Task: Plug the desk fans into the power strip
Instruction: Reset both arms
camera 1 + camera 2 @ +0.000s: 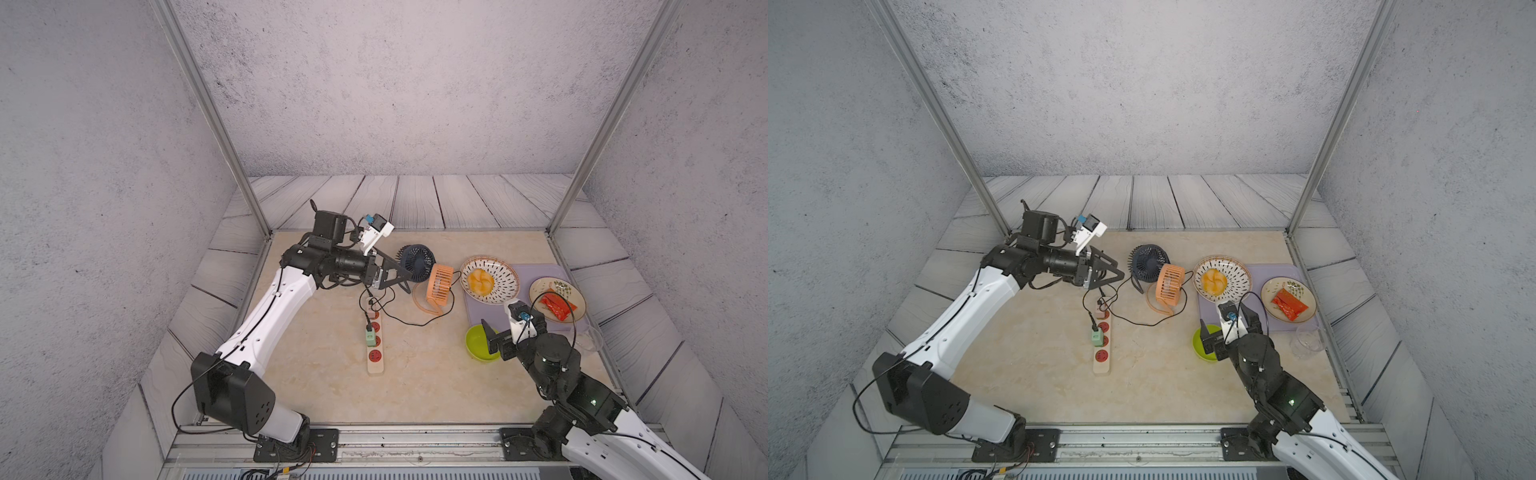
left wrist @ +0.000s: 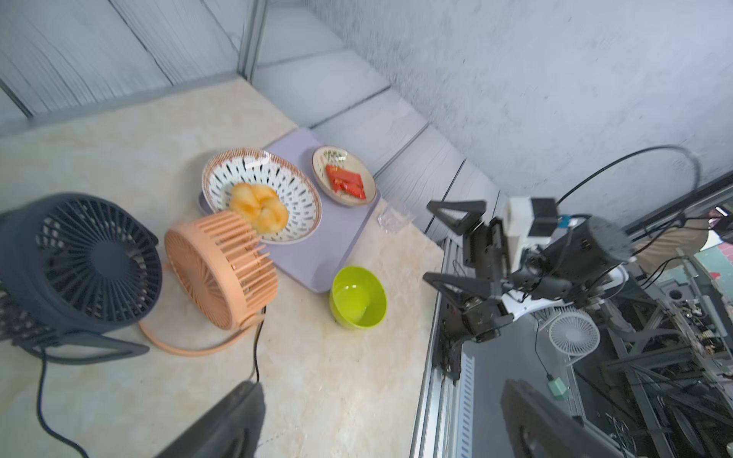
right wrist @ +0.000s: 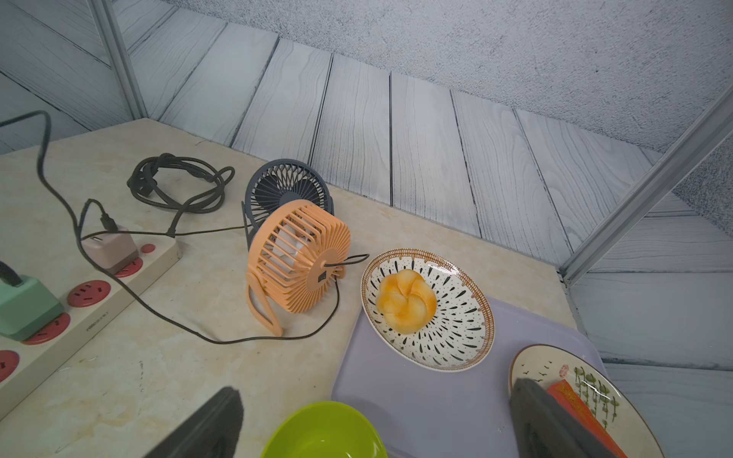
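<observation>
Right wrist view: green cube adapter [image 3: 23, 305] sat in cream-white red-socket power strip [image 3: 103, 317]; left tool [image 2: 382, 384], right tool [image 3: 377, 386] gaped empty; plugging looked done, withdrawal next.

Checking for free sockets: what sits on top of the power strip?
A green adapter and a pinkish adapter are plugged into the power strip. Two red sockets lie bare; those under the adapters are mostly covered.

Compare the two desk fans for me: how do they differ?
The navy fan stands farther back; the orange fan sits in front of it, nearer the patterned plate. The navy fan's cage is rounded, the orange fan's a straight-sided drum. Both stand upright on loop stands, trailing black cords.
</observation>
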Motion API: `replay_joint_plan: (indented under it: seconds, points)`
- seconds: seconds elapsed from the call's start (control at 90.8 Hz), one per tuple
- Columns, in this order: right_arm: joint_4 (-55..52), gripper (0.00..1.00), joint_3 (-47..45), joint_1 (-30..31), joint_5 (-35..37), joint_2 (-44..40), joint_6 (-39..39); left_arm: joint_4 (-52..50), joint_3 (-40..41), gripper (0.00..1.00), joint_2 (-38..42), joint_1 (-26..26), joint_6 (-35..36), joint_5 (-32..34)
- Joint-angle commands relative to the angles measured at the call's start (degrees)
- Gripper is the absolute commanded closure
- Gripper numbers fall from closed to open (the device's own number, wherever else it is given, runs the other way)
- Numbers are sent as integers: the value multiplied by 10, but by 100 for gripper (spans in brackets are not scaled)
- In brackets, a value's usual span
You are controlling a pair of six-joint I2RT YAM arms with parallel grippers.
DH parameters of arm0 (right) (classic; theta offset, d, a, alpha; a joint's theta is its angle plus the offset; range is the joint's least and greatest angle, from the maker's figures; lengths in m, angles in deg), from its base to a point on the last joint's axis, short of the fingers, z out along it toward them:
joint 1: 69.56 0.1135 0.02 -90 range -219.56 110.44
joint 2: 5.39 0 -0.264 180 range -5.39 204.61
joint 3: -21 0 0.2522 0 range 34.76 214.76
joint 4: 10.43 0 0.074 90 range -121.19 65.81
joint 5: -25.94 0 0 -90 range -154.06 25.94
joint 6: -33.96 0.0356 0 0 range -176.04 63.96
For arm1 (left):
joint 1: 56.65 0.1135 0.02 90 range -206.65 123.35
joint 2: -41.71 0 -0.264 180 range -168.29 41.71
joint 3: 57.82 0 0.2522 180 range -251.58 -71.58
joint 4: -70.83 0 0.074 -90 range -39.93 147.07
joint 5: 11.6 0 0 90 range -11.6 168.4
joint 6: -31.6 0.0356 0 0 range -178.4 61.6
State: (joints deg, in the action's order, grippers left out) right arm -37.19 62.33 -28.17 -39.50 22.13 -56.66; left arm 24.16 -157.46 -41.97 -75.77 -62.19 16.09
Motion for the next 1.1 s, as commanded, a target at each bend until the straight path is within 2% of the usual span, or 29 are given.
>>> replay_joint_plan:
  seconds: [0.0, 0.077, 0.132, 0.22, 0.352, 0.484, 0.572, 0.727, 0.914, 1.09]
  points:
    - [30, 1, -8, -4, 21, 18, 1, 93, -1, 0, 16, 42, -101, -39]
    - [53, 1, -11, -9, 34, 35, -4, 132, 15, 0, 31, 82, -148, -21]
    - [77, 1, -17, -12, 59, 48, -6, 145, 38, 0, 46, 109, -154, 16]
    - [124, 1, -34, -29, 93, 67, -7, 140, 83, 1, 72, 135, -99, 83]
    - [174, 1, -40, -84, 58, 101, 7, 132, 145, 0, 94, 172, -35, 187]
    - [211, 1, -37, -132, 29, 151, 6, 185, 217, 0, 100, 239, -32, 232]
    - [240, 1, -35, -148, 26, 195, -11, 217, 275, 0, 101, 269, -3, 264]
    - [278, 1, -27, -178, 37, 262, -15, 283, 371, 0, 110, 278, 38, 337]
    - [316, 1, -26, -233, 29, 325, -10, 382, 457, 0, 97, 277, -32, 445]
    - [367, 1, -33, -271, -17, 367, -13, 467, 509, 0, 91, 277, -34, 482]
